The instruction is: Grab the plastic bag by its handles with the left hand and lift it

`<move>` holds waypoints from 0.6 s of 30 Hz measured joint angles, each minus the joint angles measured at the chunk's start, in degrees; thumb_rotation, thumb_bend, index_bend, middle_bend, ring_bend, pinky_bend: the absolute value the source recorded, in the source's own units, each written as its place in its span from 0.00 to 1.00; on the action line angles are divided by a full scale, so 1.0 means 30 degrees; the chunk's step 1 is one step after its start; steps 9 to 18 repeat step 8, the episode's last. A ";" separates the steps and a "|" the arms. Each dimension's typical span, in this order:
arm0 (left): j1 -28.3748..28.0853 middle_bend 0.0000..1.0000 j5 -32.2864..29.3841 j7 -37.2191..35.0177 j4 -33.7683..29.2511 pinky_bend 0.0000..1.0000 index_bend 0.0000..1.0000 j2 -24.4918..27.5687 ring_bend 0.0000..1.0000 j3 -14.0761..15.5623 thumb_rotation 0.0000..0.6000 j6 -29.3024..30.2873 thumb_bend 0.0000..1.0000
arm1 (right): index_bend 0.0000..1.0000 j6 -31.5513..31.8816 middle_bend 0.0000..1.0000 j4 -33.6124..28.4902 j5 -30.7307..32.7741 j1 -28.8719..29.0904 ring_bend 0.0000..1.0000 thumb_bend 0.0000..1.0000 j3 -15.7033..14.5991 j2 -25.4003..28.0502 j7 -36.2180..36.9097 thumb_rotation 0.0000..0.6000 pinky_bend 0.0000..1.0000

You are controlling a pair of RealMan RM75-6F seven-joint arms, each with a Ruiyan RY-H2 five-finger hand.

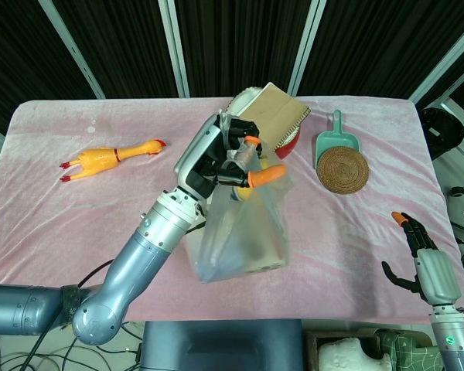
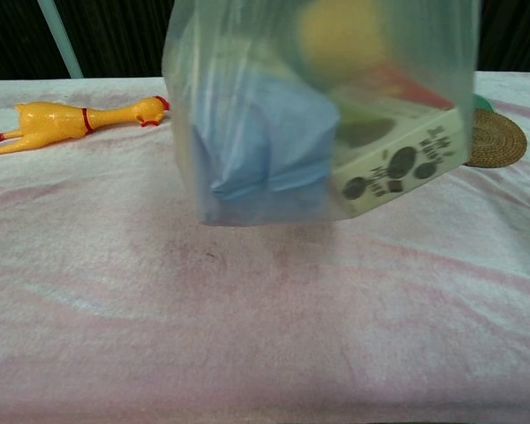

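**Item: plastic bag, lifted — hazards noted**

Plastic bag (image 1: 240, 232) is held clear of the table (image 2: 265, 336), above its middle, handles pinched in the curled fingers (image 1: 257, 176) of the left hand (image 1: 220, 158). Contents are seen tilted inside: a box (image 2: 397, 159) and a blue pack (image 2: 265, 141). Risk judged: handles slipping from the grip, or the load swinging and striking the cardboard (image 1: 269, 114) just behind. Right hand (image 1: 425, 259) is idle by the near right corner, fingers spread.

Raised plastic bag (image 2: 318, 106) clears tablecloth (image 2: 247, 336); rubber chicken (image 2: 79, 119) left
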 measured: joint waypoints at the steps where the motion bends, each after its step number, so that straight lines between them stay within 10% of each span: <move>1: -0.0057 1.00 -0.0086 0.0100 -0.0082 0.83 0.79 0.0094 0.88 -0.0096 1.00 0.0031 0.17 | 0.00 0.0001 0.00 -0.0001 -0.0002 -0.0001 0.00 0.31 -0.0002 0.0000 -0.0001 1.00 0.18; 18: -0.0455 1.00 -0.0530 0.0681 -0.0492 0.83 0.79 0.0632 0.88 -0.0570 1.00 0.0220 0.16 | 0.00 0.0017 0.00 -0.0020 -0.0014 -0.0015 0.00 0.31 -0.0012 0.0009 0.0003 1.00 0.18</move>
